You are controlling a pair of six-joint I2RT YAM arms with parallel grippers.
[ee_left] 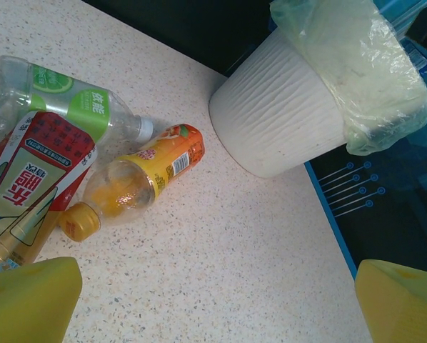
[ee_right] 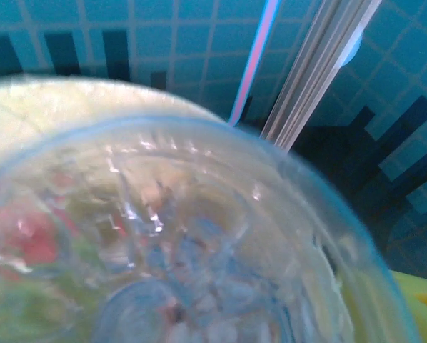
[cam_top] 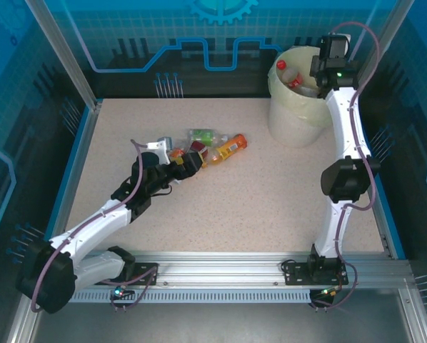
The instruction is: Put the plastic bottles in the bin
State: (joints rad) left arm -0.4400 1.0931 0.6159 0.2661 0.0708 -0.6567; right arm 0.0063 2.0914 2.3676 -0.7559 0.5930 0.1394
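A speckled beige tabletop [cam_top: 256, 200] with blue edging sits inside translucent blue panels [cam_top: 128, 28] printed with grid lines and a gear, framed by 4 aluminium posts [cam_top: 60, 50].

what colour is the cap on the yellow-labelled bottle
Orange cap, clearest in the left wrist view.

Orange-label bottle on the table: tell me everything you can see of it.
The orange-label bottle lies on its side on the speckled table, short of the bin and apart from it. Clear plastic, yellow-orange printed label, orange cap on, orange tint inside. Its cap end sits beside the red-label bottle; whether they touch is unclear.
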